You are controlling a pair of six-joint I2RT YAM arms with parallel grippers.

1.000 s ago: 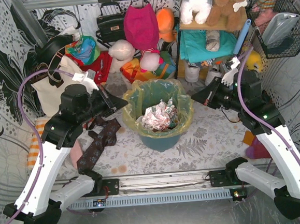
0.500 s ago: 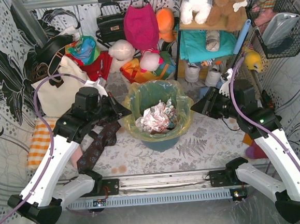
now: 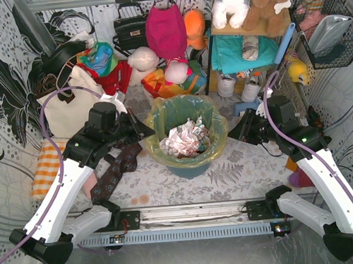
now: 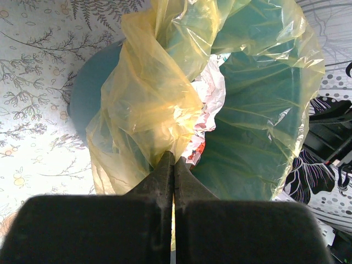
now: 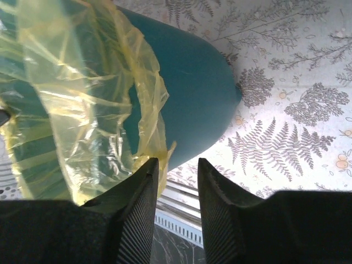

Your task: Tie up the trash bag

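The yellow-green trash bag (image 3: pixel 209 146) lines a teal bin (image 3: pixel 190 167) at the middle of the table, with crumpled white paper (image 3: pixel 188 137) inside. My left gripper (image 3: pixel 144 130) is shut on the bag's left rim; in the left wrist view the jaws (image 4: pixel 174 159) pinch a gathered fold of yellow plastic (image 4: pixel 148 104). My right gripper (image 3: pixel 233 132) is open at the bag's right rim. In the right wrist view its fingers (image 5: pixel 175 165) straddle empty air beside the hanging bag edge (image 5: pixel 151 126) and the bin wall (image 5: pixel 192 93).
A cream tote bag (image 3: pixel 64 104), stuffed toys (image 3: pixel 165 32) and a shelf (image 3: pixel 243 47) crowd the back. A dark patterned cloth (image 3: pixel 115 167) and an orange striped cloth (image 3: pixel 42 170) lie at the left. A metal rail (image 3: pixel 195 213) runs along the near edge.
My left gripper has moved down at the bag's left rim and stayed shut. My right gripper has moved down toward the right rim.
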